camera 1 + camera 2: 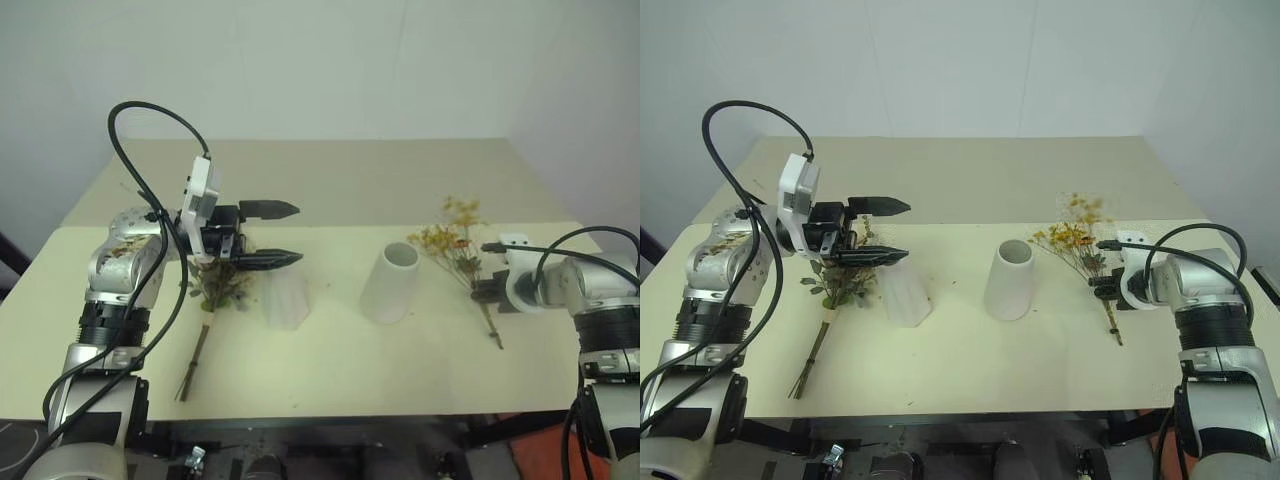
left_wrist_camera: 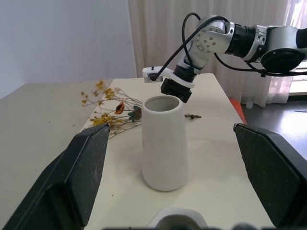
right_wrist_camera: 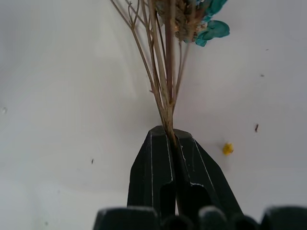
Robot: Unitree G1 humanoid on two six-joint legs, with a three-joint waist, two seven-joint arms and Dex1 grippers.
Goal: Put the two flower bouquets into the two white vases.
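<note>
Two end effectors | right (image 3: 171, 136) clamps yellow bouquet (image 1: 455, 245) stems | left (image 1: 290, 233) wide open

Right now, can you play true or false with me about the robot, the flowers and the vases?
1. The right gripper is shut on the yellow bouquet. True.
2. The left gripper is holding the rose bouquet. False: it is open and holds nothing; the roses lie on the table.
3. Both vases already have flowers in them. False: the wide vase and the cone vase hold none.
4. The two vases stand between the two bouquets. True.
</note>
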